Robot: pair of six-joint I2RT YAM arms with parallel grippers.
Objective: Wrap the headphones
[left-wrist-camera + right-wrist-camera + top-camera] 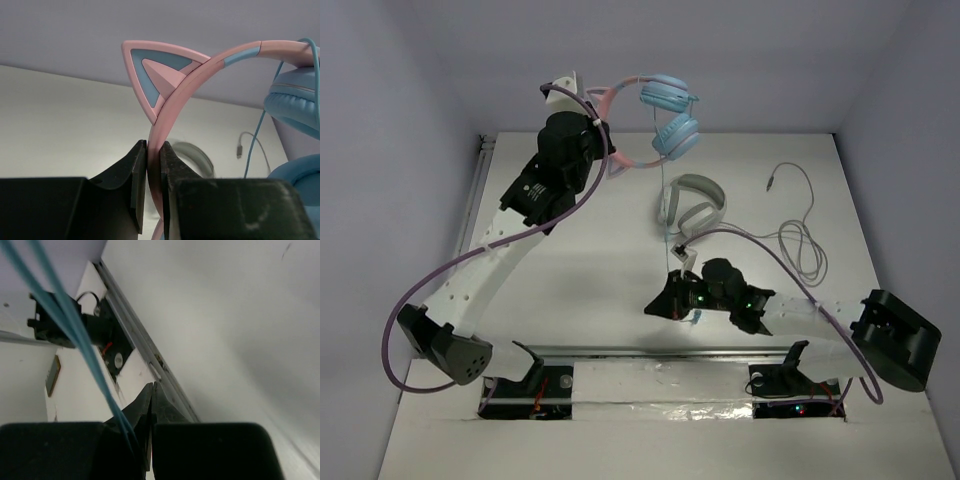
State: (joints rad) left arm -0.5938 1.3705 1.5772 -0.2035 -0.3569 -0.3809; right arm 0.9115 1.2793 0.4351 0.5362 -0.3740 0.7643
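Note:
The headphones hang in the air at the back: light-blue ear cups (672, 118), pink headband (172, 107) with a cat ear (155, 70). My left gripper (153, 146), raised high (592, 118), is shut on the pink headband just below the cat ear. The thin light-blue cable (75, 325) drops from the ear cups (257, 145) down to my right gripper (152, 386). That gripper sits low near the table's front (660, 303), jaws pressed together, and the cable runs in along its left finger toward the base.
White-and-grey headphones (695, 205) lie on the table under the hanging ones, their grey cable (800, 235) looping to the right. A metal rail (660, 352) and the arm bases run along the near edge. Walls close in the table.

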